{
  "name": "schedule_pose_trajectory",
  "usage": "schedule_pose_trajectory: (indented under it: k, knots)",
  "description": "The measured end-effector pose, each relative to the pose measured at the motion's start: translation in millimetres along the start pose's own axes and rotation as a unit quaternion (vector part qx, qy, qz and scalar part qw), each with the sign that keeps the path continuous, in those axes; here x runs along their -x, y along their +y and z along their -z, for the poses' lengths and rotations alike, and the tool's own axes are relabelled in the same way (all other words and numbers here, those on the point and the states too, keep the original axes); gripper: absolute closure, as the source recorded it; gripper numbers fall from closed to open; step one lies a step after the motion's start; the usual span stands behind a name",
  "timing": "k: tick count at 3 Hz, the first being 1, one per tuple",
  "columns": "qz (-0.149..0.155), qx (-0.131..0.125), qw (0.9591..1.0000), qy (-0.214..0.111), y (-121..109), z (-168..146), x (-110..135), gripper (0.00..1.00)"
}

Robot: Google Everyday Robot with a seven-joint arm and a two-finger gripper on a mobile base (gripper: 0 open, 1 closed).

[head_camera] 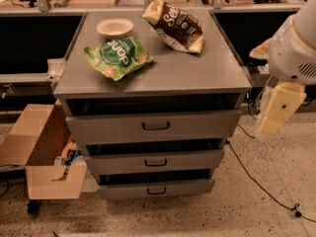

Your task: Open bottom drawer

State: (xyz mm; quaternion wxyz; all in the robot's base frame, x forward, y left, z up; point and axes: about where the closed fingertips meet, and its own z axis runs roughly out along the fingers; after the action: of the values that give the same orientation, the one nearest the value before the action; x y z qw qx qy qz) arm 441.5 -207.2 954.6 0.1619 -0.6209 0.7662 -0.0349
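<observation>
The grey cabinet (158,75) has three drawers. The bottom drawer (123,189) is the lowest and narrowest front, near the floor, with a small black loop handle (156,190). Its front sits about flush under the middle drawer (118,163), with a dark gap above it. The top drawer (108,128) is the tallest front. My gripper (277,110) hangs from the white arm (296,48) to the right of the cabinet, above the height of the cabinet top. It is well above and to the right of the bottom drawer's handle and touches nothing.
On the cabinet top lie a white bowl (114,27), a green chip bag (117,57) and a brown chip bag (175,27). An open cardboard box (42,154) stands on the floor at the left. A black cable (261,184) runs across the floor at the right.
</observation>
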Motion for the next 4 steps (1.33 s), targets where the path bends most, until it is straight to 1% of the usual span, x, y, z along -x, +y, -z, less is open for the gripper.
schedule_pose_trajectory:
  k: [1,2,3,4]
  knots:
    - [0.036,0.028,0.9988,-0.016,19.0,-53.5,4.3,0.00]
    - [0.058,0.048,0.9967,-0.029,44.0,-108.0,4.9,0.00]
    - [0.054,0.090,0.9933,-0.048,85.3,-194.1,3.3,0.00]
    - [0.039,0.138,0.9880,-0.058,118.2,-253.4,4.8,0.00]
